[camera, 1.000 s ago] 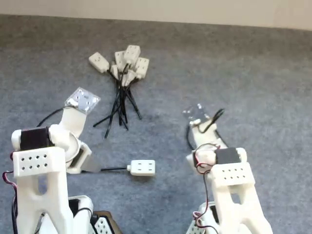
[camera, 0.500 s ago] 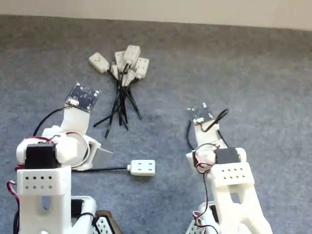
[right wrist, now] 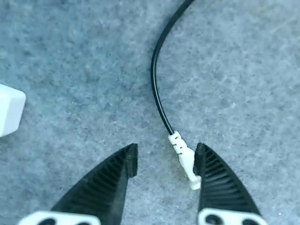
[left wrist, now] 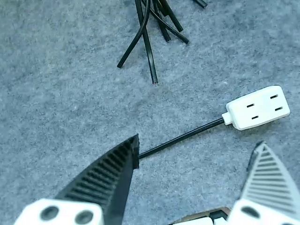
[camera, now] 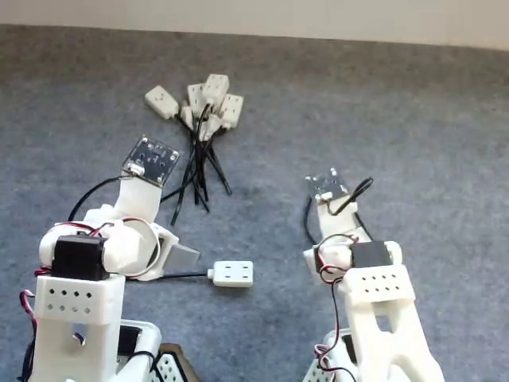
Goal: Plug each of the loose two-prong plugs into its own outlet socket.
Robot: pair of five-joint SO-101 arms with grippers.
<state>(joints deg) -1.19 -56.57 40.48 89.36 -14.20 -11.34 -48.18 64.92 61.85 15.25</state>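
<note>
Two arms, jaws apart on each: the left gripper (left wrist: 197, 144) hangs over the cord (left wrist: 187, 137) of a lone socket (left wrist: 256, 108); the right gripper (right wrist: 166, 149) straddles a plug (right wrist: 184, 158) on the carpet (right wrist: 70, 70) — close against one finger; a bundle of sockets (camera: 204, 102) lies well apart.

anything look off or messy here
Nothing looks damaged. The sockets at the far side lie heaped, their black cords crossed in a tangle. A lone socket lies apart from them, and a loose plug lies unplugged.
</note>
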